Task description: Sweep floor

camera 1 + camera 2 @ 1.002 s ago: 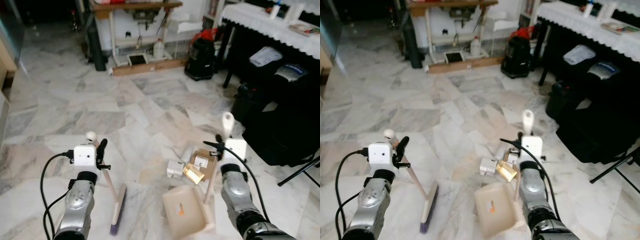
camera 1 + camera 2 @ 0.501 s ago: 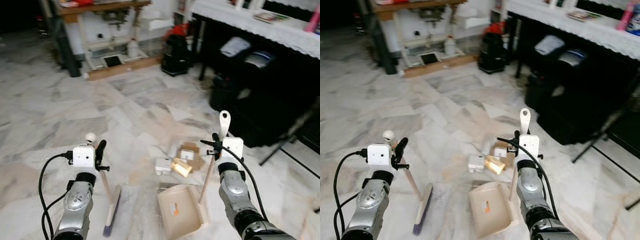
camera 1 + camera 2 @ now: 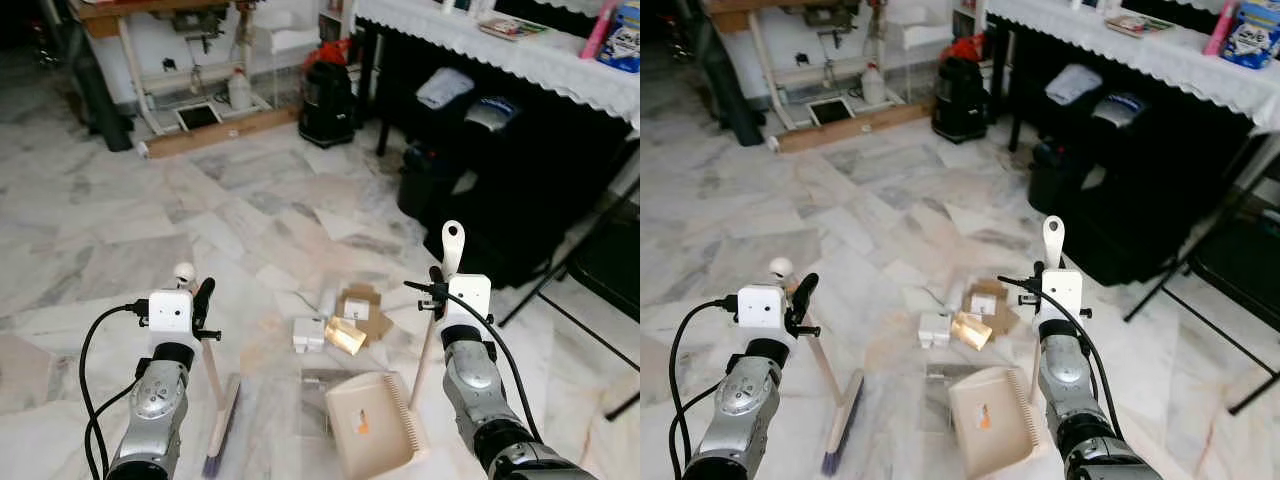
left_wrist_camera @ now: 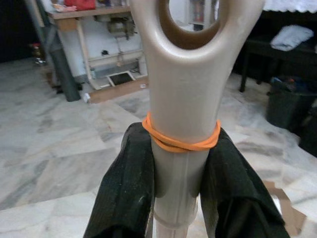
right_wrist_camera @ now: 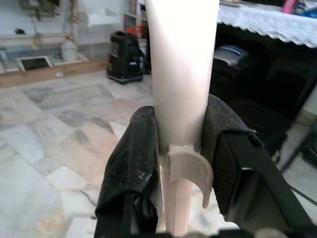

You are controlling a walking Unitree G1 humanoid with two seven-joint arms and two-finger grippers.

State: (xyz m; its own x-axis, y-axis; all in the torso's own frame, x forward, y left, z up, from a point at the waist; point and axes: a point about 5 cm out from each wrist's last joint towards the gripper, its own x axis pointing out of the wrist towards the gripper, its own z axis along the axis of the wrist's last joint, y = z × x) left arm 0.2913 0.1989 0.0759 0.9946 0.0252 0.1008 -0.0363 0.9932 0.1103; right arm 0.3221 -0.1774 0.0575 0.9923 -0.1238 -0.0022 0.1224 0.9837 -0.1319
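Broom (image 3: 221,425) handle between left fingers (image 4: 126,193); dustpan (image 3: 372,430) handle between right.

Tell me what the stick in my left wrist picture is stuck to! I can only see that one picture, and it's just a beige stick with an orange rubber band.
Observer: It's the handle of a broom. Its brush end rests on the marble floor, in front of the robot's left arm.
Operator: Is the other hand holding something too?
Observer: Yes. The right gripper is shut on the handle of a beige dustpan, which sits on the floor.
Operator: Is there any trash to sweep?
Observer: Yes. Small boxes and cardboard scraps lie on the floor just beyond the dustpan.
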